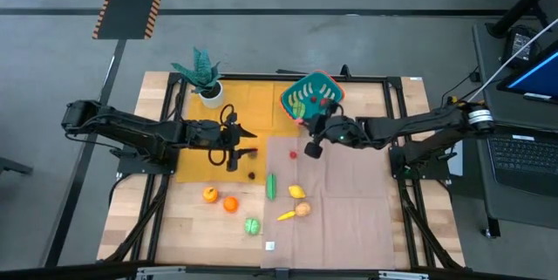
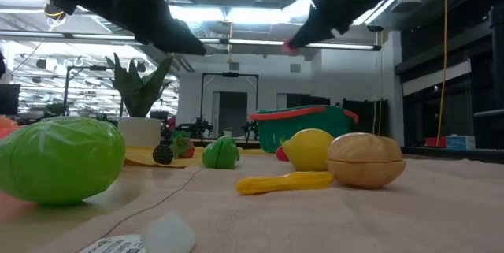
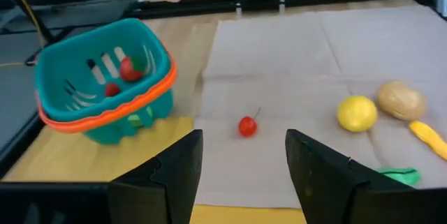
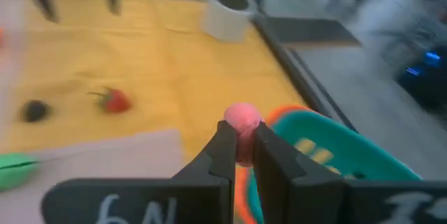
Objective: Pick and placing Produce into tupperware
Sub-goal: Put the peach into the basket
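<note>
The left gripper (image 1: 234, 146) hangs over the yellow mat (image 1: 199, 165) on the left half of the table, its two fingers (image 3: 183, 175) spread apart with nothing between them. Behind it, at the mat's far edge, stands a teal potted plant (image 1: 202, 72) in a white pot. Just beside the gripper on the mat lie a small dark piece (image 1: 251, 174) and a strawberry (image 4: 116, 100). On the bare wood in front sit two orange fruits (image 1: 221, 199) side by side, and a round green vegetable (image 1: 252, 225) lies nearer the front edge. On the beige cloth (image 1: 349, 210) lie a long green vegetable (image 1: 271, 186), a lemon (image 1: 297, 191), a tan potato (image 1: 302, 209) and a yellow-orange piece (image 1: 286, 215) touching it, with a small red cherry (image 1: 294, 152) farther back. The tupperware (image 1: 311, 98) sits tilted at the back of the table near the middle, already holding red pieces (image 3: 130, 68) and some green. The right gripper (image 1: 313, 136) is just in front of the tupperware's rim, its fingers clamped on a small pink piece (image 4: 242, 118).
</note>
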Available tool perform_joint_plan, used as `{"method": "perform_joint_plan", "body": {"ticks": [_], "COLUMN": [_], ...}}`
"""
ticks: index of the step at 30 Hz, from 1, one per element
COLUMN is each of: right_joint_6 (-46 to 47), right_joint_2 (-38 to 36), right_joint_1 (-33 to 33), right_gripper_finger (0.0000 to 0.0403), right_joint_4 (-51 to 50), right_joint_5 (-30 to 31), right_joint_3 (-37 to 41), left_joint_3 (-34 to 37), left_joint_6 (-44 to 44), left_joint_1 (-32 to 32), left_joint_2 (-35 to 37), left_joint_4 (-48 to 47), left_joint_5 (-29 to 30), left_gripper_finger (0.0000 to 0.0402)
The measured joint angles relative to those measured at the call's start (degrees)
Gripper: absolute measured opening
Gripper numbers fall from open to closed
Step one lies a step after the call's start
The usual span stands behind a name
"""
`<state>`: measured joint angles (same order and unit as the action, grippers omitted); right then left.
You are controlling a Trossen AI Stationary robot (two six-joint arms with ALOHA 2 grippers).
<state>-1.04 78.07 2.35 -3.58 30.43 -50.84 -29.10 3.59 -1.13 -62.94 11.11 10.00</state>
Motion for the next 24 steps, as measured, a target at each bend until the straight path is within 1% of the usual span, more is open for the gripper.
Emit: {"method": "perform_joint_plan", "body": {"ticks": [4, 9, 12, 15, 19, 24], "right_joint_6": [3.69, 7.12, 8.41, 9.81, 10.10, 9.42], "right_joint_2": [-0.93, -1.53, -2.28, -3.26, -3.98, -4.03], "right_joint_1": [0.00, 0.00, -0.21, -1.03, -2.78, -6.49], "right_gripper_finger": [0.0035, 0.0034, 0.0034, 0.0034, 0.0034, 0.0034], "right_joint_4": [-0.93, -1.28, -1.16, -0.89, 0.68, 2.06], "right_joint_5": [4.37, 10.08, 11.09, 11.05, 10.04, 3.36], "right_joint_3": [1.12, 3.16, 4.26, 5.62, 7.35, 7.40], "left_joint_3": [0.00, 0.00, 0.00, 0.00, 0.00, 0.00], "left_joint_6": [0.75, 0.73, 1.27, 1.56, 2.60, 3.25], "left_joint_1": [0.76, 3.76, 5.73, 7.69, 9.98, 12.73], "left_joint_2": [0.00, 0.00, 0.00, 0.00, 0.00, 0.00], "left_joint_4": [-0.15, -0.19, -0.02, 0.08, 0.34, 1.41], "left_joint_5": [1.34, 1.47, -0.65, -3.81, -5.86, -9.59], "left_gripper_finger": [0.0193, 0.0193, 0.0193, 0.0193, 0.0193, 0.0192]}}
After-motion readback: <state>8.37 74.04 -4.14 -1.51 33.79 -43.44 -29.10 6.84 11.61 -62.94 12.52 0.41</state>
